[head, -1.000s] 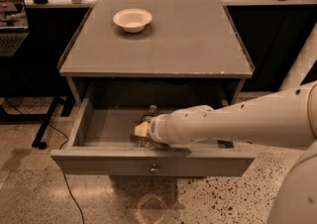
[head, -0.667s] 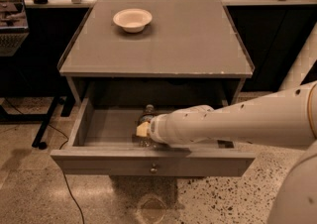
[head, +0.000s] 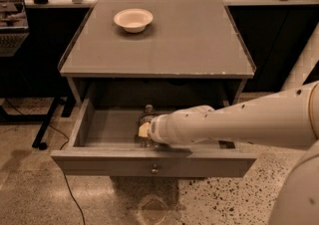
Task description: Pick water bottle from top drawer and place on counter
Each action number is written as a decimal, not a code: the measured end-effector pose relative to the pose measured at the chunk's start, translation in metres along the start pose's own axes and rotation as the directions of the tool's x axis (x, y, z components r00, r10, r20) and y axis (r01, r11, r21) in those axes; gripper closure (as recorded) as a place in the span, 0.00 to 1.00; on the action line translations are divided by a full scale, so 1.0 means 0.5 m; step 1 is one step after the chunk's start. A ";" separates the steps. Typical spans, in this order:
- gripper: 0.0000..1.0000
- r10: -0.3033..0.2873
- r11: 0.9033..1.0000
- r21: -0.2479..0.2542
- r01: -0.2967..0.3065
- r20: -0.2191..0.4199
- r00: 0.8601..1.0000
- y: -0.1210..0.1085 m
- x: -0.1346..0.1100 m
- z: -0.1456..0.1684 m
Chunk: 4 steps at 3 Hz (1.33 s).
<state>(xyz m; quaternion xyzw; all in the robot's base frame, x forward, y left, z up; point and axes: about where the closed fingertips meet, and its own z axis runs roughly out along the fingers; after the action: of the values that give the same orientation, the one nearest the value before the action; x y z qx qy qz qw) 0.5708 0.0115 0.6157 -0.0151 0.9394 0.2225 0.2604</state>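
my gripper (head: 144, 130) is down inside the top drawer (head: 99, 128), near its middle, right at the water bottle (head: 147, 113) standing there; my wrist (head: 172, 128) hides the grip, so whether it is closed i cannot tell. i'd want a firm hold on its body, then a straight lift clear of the drawer front before moving to the counter (head: 199, 40) above the drawer. i count one water bottle, one top drawer, one knob (head: 155, 169), one bowl (head: 133, 20)

No readable text anywhere (end effector (head: 144, 130) sits inside the top drawer (head: 104, 165)).
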 end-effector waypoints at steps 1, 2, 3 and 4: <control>1.00 0.000 1.000 0.000 0.000 0.000 1.000 0.000 0.000 0.000; 1.00 -0.028 1.000 -0.006 0.028 0.010 1.000 0.012 -0.009 -0.012; 1.00 -0.056 0.998 -0.010 0.056 0.044 0.997 0.021 -0.036 -0.050; 1.00 -0.092 0.996 -0.003 0.093 0.104 0.990 0.026 -0.080 -0.111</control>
<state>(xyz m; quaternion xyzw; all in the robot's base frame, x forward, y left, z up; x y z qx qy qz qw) 0.5767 -0.0039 0.6835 -0.0480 0.9221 0.2143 0.3186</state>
